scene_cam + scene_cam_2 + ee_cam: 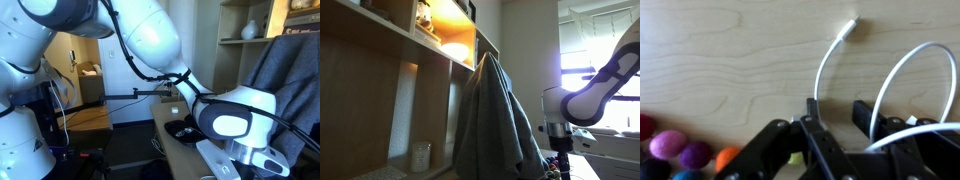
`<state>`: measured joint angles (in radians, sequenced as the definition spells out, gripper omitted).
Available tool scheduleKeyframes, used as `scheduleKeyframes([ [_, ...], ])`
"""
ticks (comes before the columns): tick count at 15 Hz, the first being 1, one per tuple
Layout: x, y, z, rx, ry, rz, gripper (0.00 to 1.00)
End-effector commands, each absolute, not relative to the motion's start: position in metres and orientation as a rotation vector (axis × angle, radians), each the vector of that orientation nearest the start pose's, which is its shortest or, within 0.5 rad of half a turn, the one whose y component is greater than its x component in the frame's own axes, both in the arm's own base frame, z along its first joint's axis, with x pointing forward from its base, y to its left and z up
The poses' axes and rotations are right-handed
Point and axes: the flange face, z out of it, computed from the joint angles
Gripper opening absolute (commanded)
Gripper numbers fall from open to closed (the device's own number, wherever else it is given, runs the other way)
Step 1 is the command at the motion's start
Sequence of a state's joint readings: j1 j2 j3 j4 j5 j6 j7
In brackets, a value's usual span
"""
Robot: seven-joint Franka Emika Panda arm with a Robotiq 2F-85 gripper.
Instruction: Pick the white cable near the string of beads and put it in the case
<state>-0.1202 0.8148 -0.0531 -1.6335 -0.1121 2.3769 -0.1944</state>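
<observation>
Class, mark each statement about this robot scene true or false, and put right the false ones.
1. The white cable lies on the wooden table. True.
2. The string of beads sits at the top right of the wrist view. False: it is at the bottom left.
3. The cable is already inside the case. False: it lies on bare wood near the beads.
4. A grey cloth shows in both exterior views. True.

Pale matt wood table (730, 60), smooth glossy white cable (825, 65), fuzzy felt beads (670, 145)
</observation>
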Motion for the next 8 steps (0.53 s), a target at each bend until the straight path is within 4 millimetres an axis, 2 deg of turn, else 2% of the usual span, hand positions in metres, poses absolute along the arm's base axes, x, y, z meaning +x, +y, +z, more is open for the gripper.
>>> scheduleKeyframes([
  [1,0.6674,-0.1163,0.134,-3.233,-0.185,0.148,0.13],
  [3,0.6685,-0.1163,0.1351,-3.235,-0.183,0.145,0.0],
  [8,0.6692,-0.115,0.1374,-3.233,-0.185,0.14,0.01],
])
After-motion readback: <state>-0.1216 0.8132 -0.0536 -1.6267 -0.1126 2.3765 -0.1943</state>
